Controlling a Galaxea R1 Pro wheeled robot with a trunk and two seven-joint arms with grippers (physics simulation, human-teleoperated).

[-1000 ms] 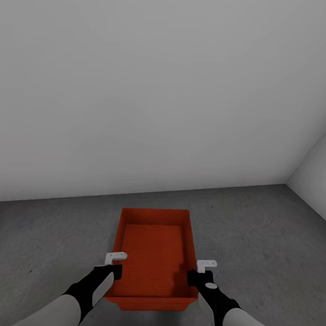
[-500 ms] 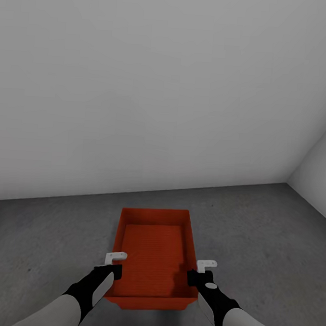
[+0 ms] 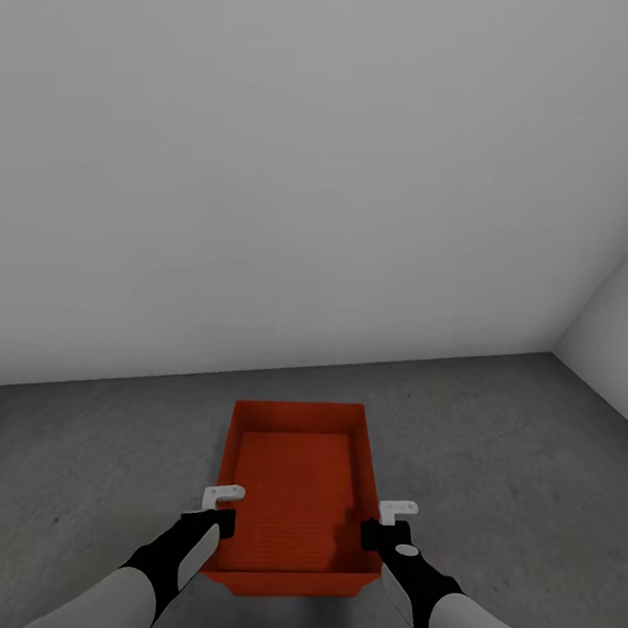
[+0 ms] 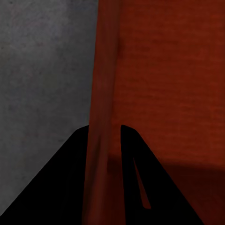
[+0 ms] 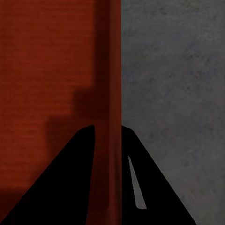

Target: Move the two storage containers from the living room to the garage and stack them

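So the orange-red storage container (image 3: 295, 499) sits low over the grey speckled floor (image 3: 83, 449), close to the white wall (image 3: 267, 162). Left end effector (image 3: 219, 522) is clamped on its left side wall, right end effector (image 3: 375, 533) clamped on the right wall. Can't tell if it's touching down.
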